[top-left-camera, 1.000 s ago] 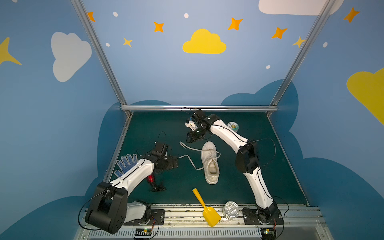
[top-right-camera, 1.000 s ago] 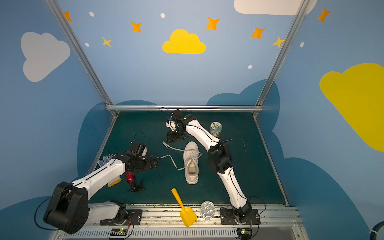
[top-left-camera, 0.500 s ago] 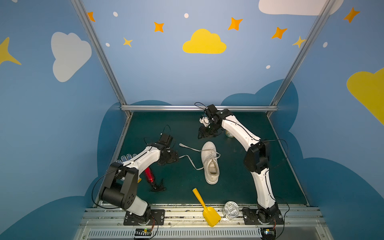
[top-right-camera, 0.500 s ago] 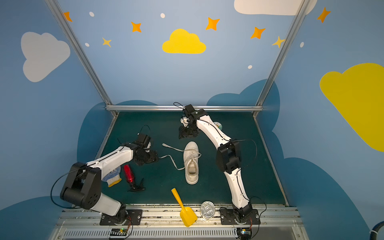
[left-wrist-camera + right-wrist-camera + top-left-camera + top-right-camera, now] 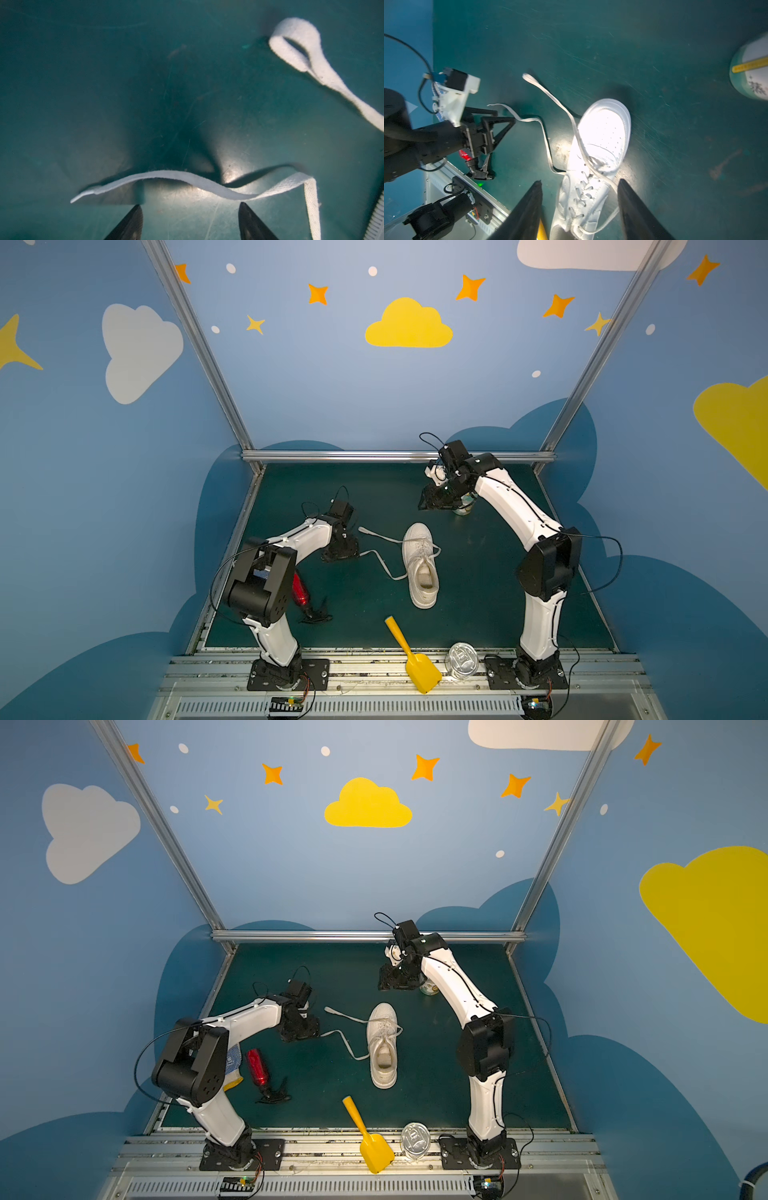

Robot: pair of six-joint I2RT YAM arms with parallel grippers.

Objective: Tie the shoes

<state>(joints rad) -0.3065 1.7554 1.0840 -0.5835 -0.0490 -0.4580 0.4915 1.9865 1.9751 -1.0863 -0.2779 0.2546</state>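
A white sneaker [image 5: 422, 568] [image 5: 384, 1048] [image 5: 602, 133] lies mid-mat, toe pointing toward the back wall. Its two long laces [image 5: 380, 537] [image 5: 345, 1040] trail loose to the left. My left gripper [image 5: 345, 553] [image 5: 305, 1033] [image 5: 508, 116] is low on the mat at the nearer lace's end. In the left wrist view that lace [image 5: 176, 174] crosses just beyond the spread fingertips of the left gripper [image 5: 190, 207], and nothing sits between them. My right gripper [image 5: 428, 506] [image 5: 384, 986] [image 5: 579, 180] hangs open above the mat beyond the toe, holding nothing.
A small jar [image 5: 463, 508] [image 5: 749, 68] stands at the back beside the right gripper. A red bottle [image 5: 257, 1067], a black clip [image 5: 274, 1094] and a dotted glove [image 5: 233, 1060] lie front left. A yellow scoop [image 5: 411, 655] and a clear can [image 5: 461, 659] sit at the front edge.
The right gripper has swung right along the back, away from the laces. The left arm has folded up, brought its gripper to the lace end, and narrowed its jaws. The sneaker stayed put.
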